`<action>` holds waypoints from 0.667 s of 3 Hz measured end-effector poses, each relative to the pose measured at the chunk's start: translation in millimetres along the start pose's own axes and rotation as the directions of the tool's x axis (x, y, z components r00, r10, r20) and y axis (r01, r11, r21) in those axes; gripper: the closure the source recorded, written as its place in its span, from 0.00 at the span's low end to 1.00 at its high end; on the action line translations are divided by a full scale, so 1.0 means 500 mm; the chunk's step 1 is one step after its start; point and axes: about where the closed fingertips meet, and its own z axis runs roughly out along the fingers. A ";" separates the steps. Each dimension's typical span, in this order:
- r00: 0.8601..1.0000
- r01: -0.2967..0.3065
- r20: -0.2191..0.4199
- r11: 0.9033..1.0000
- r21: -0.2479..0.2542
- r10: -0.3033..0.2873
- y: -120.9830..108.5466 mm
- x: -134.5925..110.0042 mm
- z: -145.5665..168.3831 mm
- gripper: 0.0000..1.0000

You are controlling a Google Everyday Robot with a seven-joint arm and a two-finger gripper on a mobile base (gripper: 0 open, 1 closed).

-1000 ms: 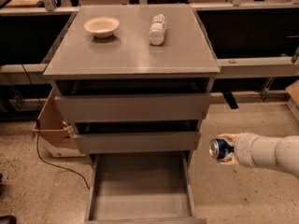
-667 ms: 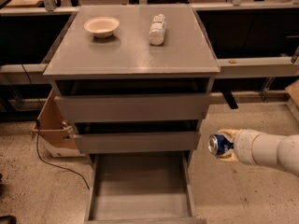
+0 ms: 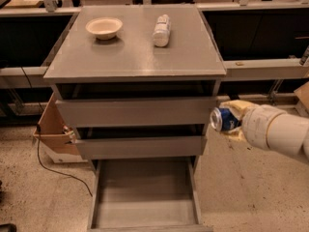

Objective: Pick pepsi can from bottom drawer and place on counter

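My gripper (image 3: pixel 231 120) is shut on the pepsi can (image 3: pixel 221 119), a dark-blue can with a silver end facing left. It holds the can in the air to the right of the cabinet, level with the upper drawer front and below the counter (image 3: pixel 135 52). The bottom drawer (image 3: pixel 145 197) is pulled open below; its flat grey floor is bare. My white arm (image 3: pixel 280 132) comes in from the right edge.
A cream bowl (image 3: pixel 104 27) and a white plastic bottle (image 3: pixel 161 30) lying on its side sit at the back of the counter. A cardboard box (image 3: pixel 50 129) and a black cable (image 3: pixel 53 166) lie left of the cabinet. Benches with metal rails run behind.
My gripper has lifted the can upward and slightly left, from the level of the middle drawer to beside the upper drawer front. Nothing else has moved.
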 end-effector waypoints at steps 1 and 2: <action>0.997 0.042 0.066 0.995 0.093 -0.048 -0.116 -0.068 -0.007 1.00; 0.989 0.046 0.131 0.985 0.169 -0.068 -0.213 -0.122 0.011 1.00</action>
